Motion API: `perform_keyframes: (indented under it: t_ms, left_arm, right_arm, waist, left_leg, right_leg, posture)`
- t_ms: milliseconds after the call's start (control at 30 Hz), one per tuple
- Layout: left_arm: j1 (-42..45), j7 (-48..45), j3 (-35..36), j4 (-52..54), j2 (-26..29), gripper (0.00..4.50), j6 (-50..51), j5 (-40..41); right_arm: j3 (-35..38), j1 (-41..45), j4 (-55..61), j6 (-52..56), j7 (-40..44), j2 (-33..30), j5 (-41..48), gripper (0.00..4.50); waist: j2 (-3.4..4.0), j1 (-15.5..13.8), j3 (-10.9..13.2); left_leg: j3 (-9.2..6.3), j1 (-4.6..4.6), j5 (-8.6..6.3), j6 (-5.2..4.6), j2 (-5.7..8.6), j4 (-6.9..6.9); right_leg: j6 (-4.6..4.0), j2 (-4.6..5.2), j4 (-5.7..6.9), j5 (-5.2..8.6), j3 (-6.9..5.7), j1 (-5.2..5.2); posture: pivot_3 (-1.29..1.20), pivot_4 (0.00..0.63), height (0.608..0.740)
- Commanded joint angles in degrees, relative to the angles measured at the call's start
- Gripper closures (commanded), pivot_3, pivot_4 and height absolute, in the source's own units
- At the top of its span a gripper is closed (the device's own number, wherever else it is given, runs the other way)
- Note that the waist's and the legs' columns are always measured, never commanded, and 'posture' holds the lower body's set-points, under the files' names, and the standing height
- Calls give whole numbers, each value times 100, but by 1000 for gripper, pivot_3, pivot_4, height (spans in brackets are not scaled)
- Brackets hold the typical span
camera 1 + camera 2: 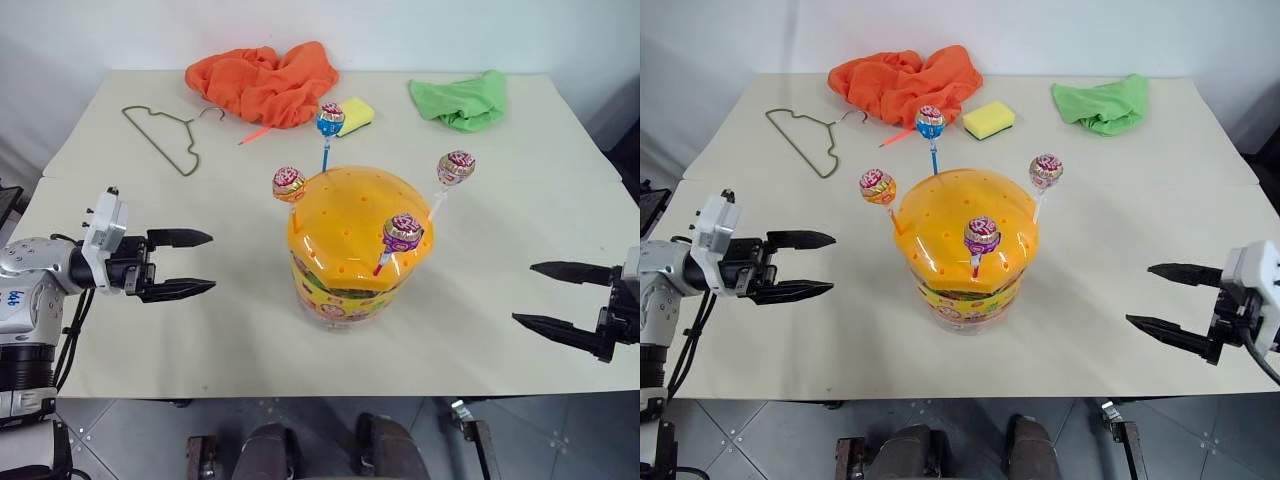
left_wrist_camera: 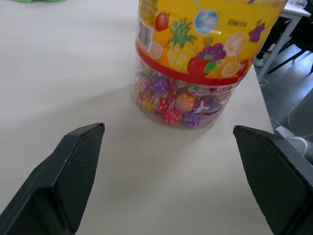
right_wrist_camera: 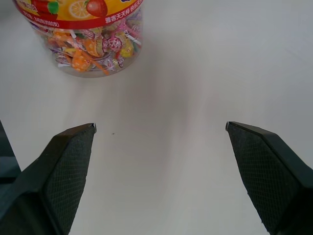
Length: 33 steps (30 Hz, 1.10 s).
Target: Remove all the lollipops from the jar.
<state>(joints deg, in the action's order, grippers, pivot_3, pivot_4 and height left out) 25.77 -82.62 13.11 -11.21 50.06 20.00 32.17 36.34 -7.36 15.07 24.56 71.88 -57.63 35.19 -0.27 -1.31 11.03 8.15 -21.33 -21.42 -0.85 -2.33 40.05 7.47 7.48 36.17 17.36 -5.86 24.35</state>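
The jar (image 1: 352,255), a clear tub with a fruit label and an orange domed lid, stands mid-table. Several lollipops stick up from holes in its lid: an orange one (image 1: 289,184) at the left, a blue one (image 1: 330,120) at the back, a pink one (image 1: 455,167) at the right and a purple-pink one (image 1: 402,232) at the front. My left gripper (image 1: 195,264) hovers open to the jar's left, pointing at it, nothing between its fingers. My right gripper (image 1: 545,295) is open and empty at the table's right edge. The jar (image 2: 195,58) also fills the far part of the left wrist view.
At the back of the table lie an orange cloth (image 1: 262,82), a yellow sponge (image 1: 355,113), a green cloth (image 1: 463,101), a wire hanger (image 1: 165,133) and an orange-red pen-like stick (image 1: 256,133). Bare tabletop surrounds the jar on both sides.
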Motion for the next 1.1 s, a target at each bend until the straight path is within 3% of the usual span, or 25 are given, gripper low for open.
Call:
perform_keyframes:
  t_ms: [33,200,400,733,1100]
  left_arm:
    - [18,149,229,167,77,0,52,128]
    - [217,485,198,242,171,0,103,16]
    - [656,1492,620,711,-258,0,-1038,-175]
    - [2235,1126,-219,1013,-159,0,339,397]
    - [2441,6,-782,1887,-136,0,1204,1138]
  right_arm:
    - [-33,229,40,0,-16,-112,109,44]
    - [-438,734,-47,-86,-134,-10,45,44]
    - [-484,1058,-103,33,-172,32,270,44]
    - [131,555,592,292,-524,309,731,44]
    - [576,-97,1004,233,-774,566,800,44]
  waist:
    - [0,2,0]
    - [-2,-3,-1]
    - [-5,-11,0]
    - [-14,-15,-3]
    - [-16,-10,-3]
  left_leg:
    - [0,0,0,0,0,0]
    - [-2,0,0,0,1,5]
    - [-8,-3,0,0,1,9]
    - [-15,-6,0,-1,7,13]
    - [-16,-6,0,-1,8,15]
  right_leg:
    - [0,0,0,0,0,0]
    - [0,2,4,-1,0,-1]
    - [1,4,4,-1,-4,-2]
    - [2,6,12,-3,-9,-4]
    - [2,6,11,-3,-8,-4]
  posture:
    - [0,150,740]
    - [0,150,740]
    - [0,150,740]
    - [0,150,740]
    - [0,150,740]
